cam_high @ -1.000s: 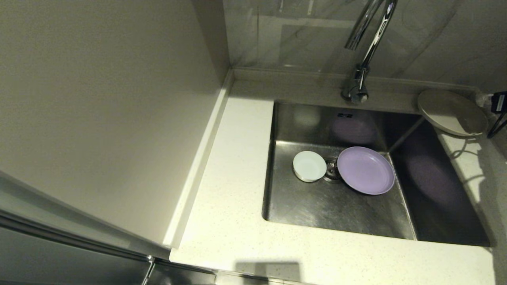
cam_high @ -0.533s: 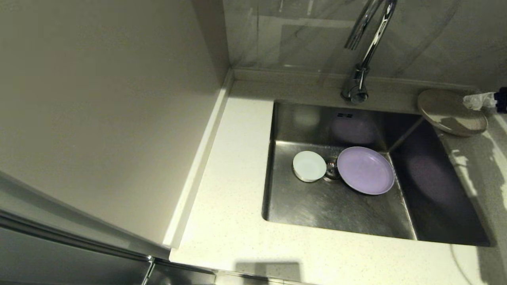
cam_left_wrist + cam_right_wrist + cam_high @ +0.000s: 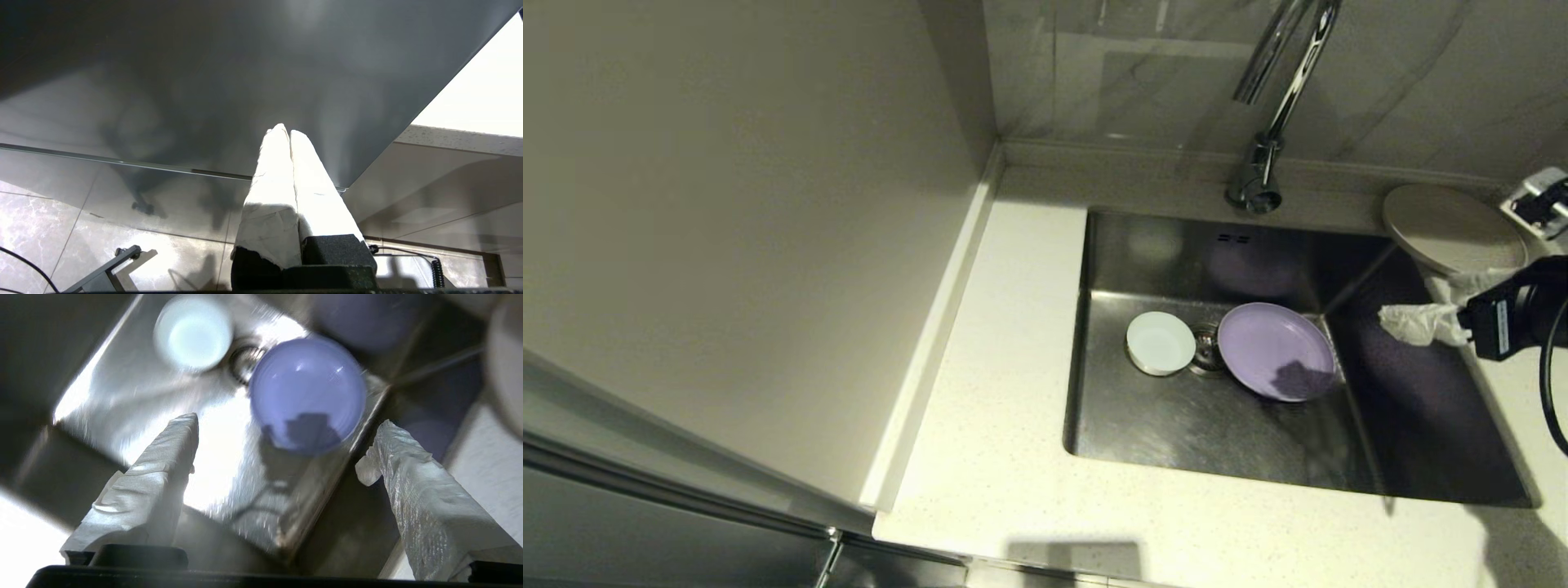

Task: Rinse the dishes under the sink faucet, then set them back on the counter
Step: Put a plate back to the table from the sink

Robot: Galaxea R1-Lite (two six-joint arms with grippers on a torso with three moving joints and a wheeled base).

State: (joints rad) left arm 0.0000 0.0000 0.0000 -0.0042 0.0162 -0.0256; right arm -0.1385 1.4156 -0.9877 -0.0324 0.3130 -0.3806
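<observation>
In the sink (image 3: 1176,425) lie a small white bowl (image 3: 1161,343) and a lavender plate (image 3: 1274,347), one on each side of the drain (image 3: 1207,349). A beige plate (image 3: 1452,229) rests on the counter (image 3: 1013,343) at the back right corner. The faucet (image 3: 1270,155) rises behind the basin. My right gripper (image 3: 1409,300) hovers open over the sink's right side, holding nothing. In the right wrist view the lavender plate (image 3: 306,384) and the bowl (image 3: 192,332) lie beyond the right gripper (image 3: 286,428). My left gripper (image 3: 286,132) is shut and empty, parked low by a cabinet front.
A tall pale panel (image 3: 727,245) walls off the counter's left side. A raised back edge (image 3: 1135,159) runs behind the sink. A white part of my right arm shows at the far right beside the beige plate. A strip of counter (image 3: 1135,531) runs along the front of the basin.
My right gripper has come away from the beige plate at the back right and moved forward and left over the sink. Its shadow now falls on the lavender plate.
</observation>
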